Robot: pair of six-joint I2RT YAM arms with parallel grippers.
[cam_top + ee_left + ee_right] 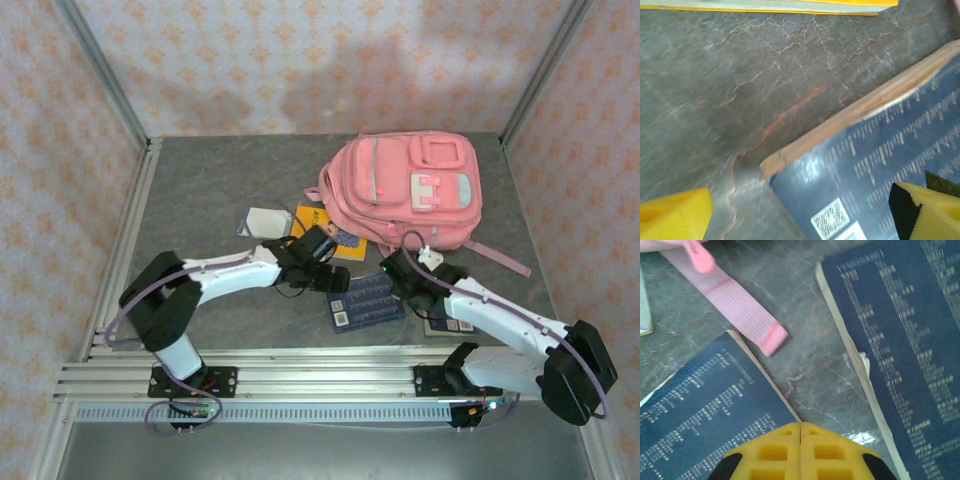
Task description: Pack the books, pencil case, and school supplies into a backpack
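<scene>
Nearest navy book [437,326] almost wholly hidden under the right arm. Right end effector [800,450] pressed together, empty, over bare surface [825,365] between two navy covers, strap [735,305] tip just ahead. Left end effector [800,217] spread, straddling the middle navy book [880,160] at its corner. Beyond, yellow book [312,220] half covered by the left arm, backpack [405,190] farthest

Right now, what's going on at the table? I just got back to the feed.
Neither arm holds anything. The left gripper is open, low over the corner of a dark navy book with white print. The right gripper is shut and empty above the grey table, between that book and a second navy book, near a pink strap. The large pink fabric backpack lies behind them, the yellow book beside it.
</scene>
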